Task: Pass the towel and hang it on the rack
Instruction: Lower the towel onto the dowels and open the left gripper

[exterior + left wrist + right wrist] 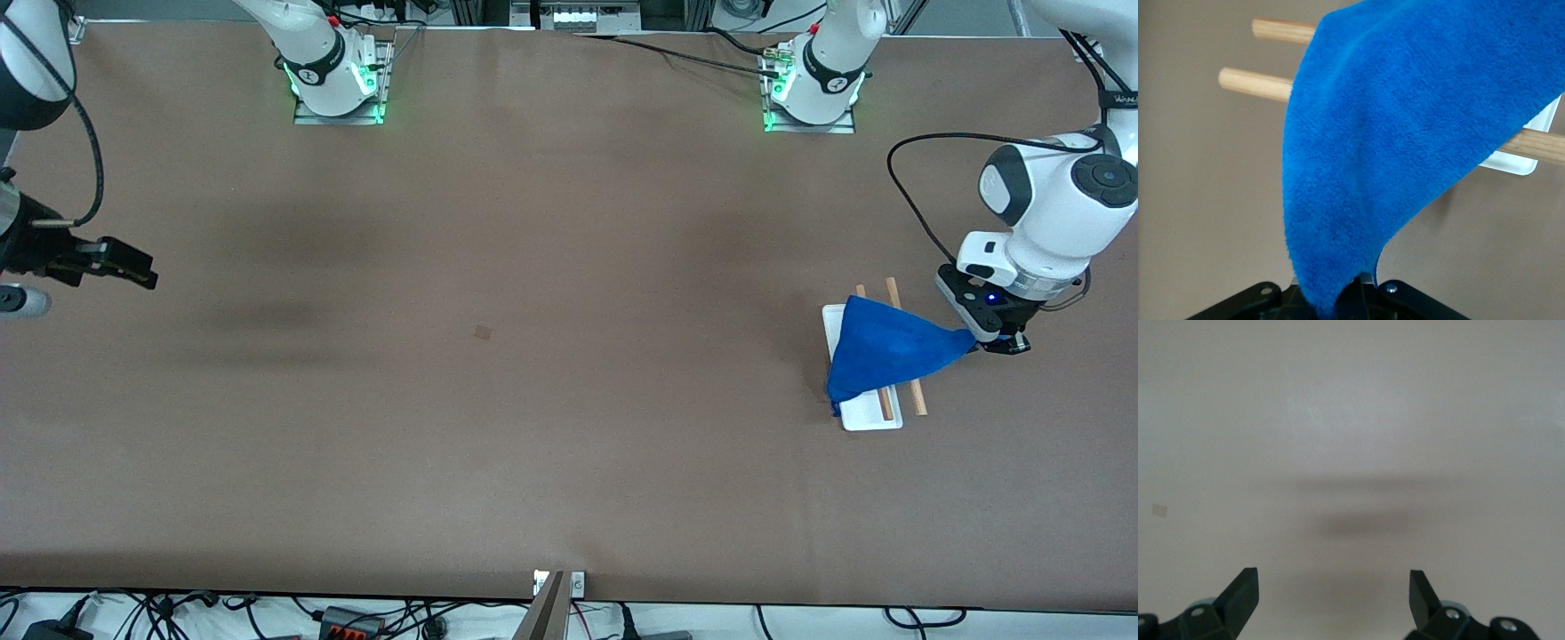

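Note:
The bright blue towel lies draped across the rack's two wooden rods at the left arm's end of the table. One edge hangs down over the rack's white base. My left gripper is beside the rack and shut on a corner of the towel, which is pulled out taut toward it. In the left wrist view the towel runs from the gripper over both rods. My right gripper waits over the right arm's end of the table, open, with nothing between its fingers.
A small brown patch marks the table's middle. The two arm bases stand along the edge farthest from the front camera. Cables run below the nearest edge.

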You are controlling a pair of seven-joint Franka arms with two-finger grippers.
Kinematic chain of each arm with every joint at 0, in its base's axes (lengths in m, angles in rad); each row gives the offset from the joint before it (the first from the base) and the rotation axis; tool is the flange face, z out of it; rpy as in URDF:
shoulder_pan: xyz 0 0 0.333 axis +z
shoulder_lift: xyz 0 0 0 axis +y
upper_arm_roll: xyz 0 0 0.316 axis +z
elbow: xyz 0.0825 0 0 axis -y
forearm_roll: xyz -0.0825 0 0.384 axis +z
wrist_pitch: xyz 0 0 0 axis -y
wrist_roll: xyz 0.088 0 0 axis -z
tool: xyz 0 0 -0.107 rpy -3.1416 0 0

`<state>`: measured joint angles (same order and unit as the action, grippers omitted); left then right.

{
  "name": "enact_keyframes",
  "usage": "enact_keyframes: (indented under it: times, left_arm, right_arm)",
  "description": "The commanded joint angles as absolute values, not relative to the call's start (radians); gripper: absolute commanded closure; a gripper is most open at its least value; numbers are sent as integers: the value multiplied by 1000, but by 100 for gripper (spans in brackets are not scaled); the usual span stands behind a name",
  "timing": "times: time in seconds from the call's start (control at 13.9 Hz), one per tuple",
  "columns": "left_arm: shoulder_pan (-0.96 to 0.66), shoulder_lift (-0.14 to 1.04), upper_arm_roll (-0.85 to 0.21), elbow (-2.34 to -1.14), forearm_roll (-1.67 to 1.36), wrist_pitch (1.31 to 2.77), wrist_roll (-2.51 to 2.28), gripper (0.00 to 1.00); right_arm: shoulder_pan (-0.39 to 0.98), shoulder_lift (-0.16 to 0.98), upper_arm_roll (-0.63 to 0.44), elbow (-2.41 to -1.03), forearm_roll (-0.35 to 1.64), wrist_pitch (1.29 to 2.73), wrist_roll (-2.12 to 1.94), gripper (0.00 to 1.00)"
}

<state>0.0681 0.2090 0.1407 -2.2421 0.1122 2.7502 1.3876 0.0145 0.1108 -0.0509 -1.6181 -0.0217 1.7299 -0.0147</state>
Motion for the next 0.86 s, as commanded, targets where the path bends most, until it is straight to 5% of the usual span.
enact_keyframes:
  times: [0.0, 0.14, 0.58, 0.79]
  left_arm:
    - [78, 196, 135, -2263, 144, 2773, 1393, 46]
    - [78, 196, 133, -2261, 144, 2767, 1393, 0]
    - [74, 158, 127, -2253, 141, 2712, 1396, 0]
    - [45, 72, 127, -2255, 126, 2562, 1315, 0]
  right_arm:
    - [12, 48, -52, -1692, -14, 1763, -32, 0]
    - [12, 54, -51, -1684, -14, 1764, -28, 0]
    - [11, 94, -51, -1623, -17, 1738, -40, 0]
    - [18, 92, -46, -1600, -18, 1695, -40, 0]
